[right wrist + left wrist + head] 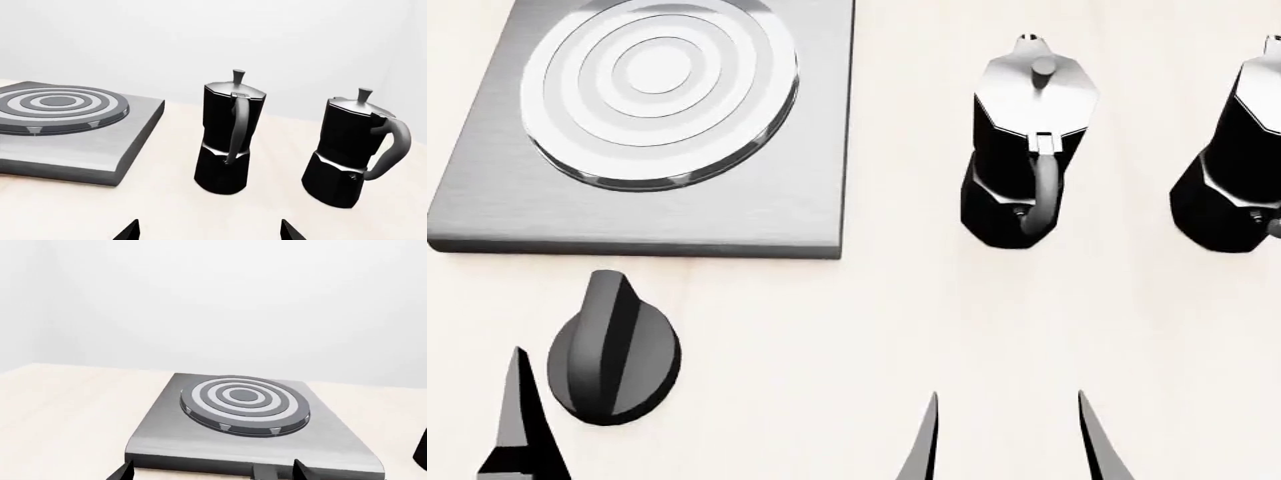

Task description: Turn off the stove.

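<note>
Left gripper shows in the head view only as one dark pointed fingertip at the lower left corner, just beside the near left edge of the knob; no contact can be made out. In the left wrist view two dark fingertips sit spread well apart along the frame's lower edge, facing the near edge of the stove, so this gripper is released with nothing between its tips. Right gripper enters the head view at the lower centre-right as two slim tapered tips with a wide gap between them, over bare table, also released and holding nothing; its wrist view shows the same two tips apart, pointing toward the moka pots. Brushed grey metal forms the stove's flat square slab, which lies at the upper left of the head view and carries a round burner of concentric light and dark rings. Black, round and ridged along the top, the knob lies on the pale table as a separate piece, just in front of the slab's near edge, toward its left corner. To the right of the stove stand two black moka pots with silver lids, the nearer one upright and the second cut by the frame edge.
</note>
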`<state>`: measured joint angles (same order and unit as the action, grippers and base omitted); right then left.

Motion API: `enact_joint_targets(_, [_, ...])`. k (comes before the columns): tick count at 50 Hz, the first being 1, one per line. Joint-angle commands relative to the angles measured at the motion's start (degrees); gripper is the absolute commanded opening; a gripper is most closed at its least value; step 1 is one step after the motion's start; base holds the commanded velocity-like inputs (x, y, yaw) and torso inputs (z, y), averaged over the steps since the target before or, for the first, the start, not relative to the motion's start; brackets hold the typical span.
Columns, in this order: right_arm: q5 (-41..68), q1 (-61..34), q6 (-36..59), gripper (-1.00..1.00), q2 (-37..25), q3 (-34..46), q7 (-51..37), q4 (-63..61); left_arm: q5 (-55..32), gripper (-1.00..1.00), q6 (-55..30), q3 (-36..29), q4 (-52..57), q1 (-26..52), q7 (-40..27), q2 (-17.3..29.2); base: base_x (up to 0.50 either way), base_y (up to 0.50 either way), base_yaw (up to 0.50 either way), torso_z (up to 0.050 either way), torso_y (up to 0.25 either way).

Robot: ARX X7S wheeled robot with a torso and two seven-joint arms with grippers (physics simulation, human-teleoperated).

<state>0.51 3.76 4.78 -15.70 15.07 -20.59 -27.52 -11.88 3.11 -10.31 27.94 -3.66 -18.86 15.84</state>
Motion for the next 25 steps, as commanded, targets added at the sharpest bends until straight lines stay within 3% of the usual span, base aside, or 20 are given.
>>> enact_joint_targets(1, [0.4,-0.1,-0.1,1.00,-0.3,0.1,-0.2,0.3,-2.1,1.00,-5.9,-2.2,7.5,1.6,-0.5,0.3,0.00,0.00,0.00,0.000,0.000])
enact_joint_targets(13, [0.8,-0.2,0.0,1.00,-0.4,0.3,-0.3,0.4,-2.6,1.00,-10.2,-4.6,10.1,5.5,-1.5,-0.4,0.00,0.00,0.00,0.000,0.000])
enact_joint_targets(25, [1.1,-0.1,-0.1,1.00,-0.7,0.6,-0.5,0.3,1.0,1.00,-9.8,-8.2,6.0,8.7,-0.8,-0.8,0.00,0.00,0.00,0.000,0.000])
